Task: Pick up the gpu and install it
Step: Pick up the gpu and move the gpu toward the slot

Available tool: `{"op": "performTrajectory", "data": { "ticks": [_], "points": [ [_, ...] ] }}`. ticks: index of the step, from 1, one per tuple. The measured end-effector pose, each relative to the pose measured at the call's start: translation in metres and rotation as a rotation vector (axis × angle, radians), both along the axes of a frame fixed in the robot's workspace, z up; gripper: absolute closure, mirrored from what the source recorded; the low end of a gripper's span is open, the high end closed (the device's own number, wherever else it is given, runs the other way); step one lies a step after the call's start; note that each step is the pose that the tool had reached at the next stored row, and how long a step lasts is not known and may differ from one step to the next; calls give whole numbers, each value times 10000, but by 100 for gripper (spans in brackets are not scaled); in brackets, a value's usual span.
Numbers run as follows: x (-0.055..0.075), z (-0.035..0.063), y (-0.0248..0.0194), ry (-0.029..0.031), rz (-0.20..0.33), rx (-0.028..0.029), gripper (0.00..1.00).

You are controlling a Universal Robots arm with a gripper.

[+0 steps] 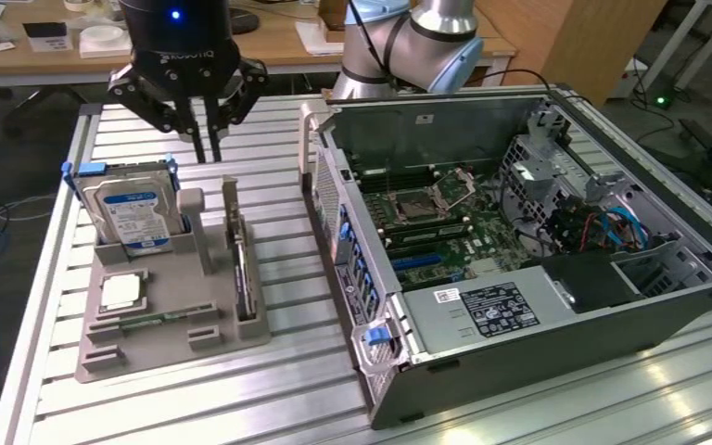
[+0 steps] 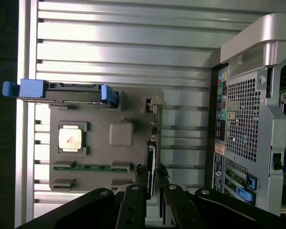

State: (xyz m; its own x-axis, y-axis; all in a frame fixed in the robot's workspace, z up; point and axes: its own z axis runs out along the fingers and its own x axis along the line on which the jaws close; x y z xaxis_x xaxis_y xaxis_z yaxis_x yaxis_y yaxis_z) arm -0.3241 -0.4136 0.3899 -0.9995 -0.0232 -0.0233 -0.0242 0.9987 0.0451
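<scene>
gpu (image 1: 242,276) not yet lifted: stands on edge in the long slot of the holder tray, on the side facing the PC case.

Table (image 1: 146,413): slatted metal, bare slats open in front of tray and case. Strip betw. tray and case is narrow.
PC case (image 1: 653,306): lies open side up on exterior view's right, motherboard (image 1: 455,222) exposed.
Holder tray (image 1: 164,348): grey, near table edge on exterior view's left.

Claw (image 1: 205,156): hangs above tray, well clear of gpu, no contact. Jaws slightly apart, narrow gap, nothing held. Wrist view: card's edge runs in line w/ jaw gap.

Tray contents:
- hard drive (image 1: 133,213), blue label, upright in end slot
- CPU (image 1: 121,292), flat in pocket
- memory stick (image 1: 158,321), on edge in groove
</scene>
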Motion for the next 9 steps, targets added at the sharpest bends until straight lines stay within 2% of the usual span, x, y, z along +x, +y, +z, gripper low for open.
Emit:
{"op": "performTrajectory", "data": {
  "ticks": [1,2,3,5,6,8,9],
  "points": [
    [0,0,0,0,0,0,77],
    [0,0,0,0,0,0,71],
    [0,0,0,0,0,0,71],
    [0,0,0,0,0,0,59],
    [0,0,0,0,0,0,59],
    [0,0,0,-1,0,0,47],
    [0,0,0,0,0,0,47]
  ]
}}
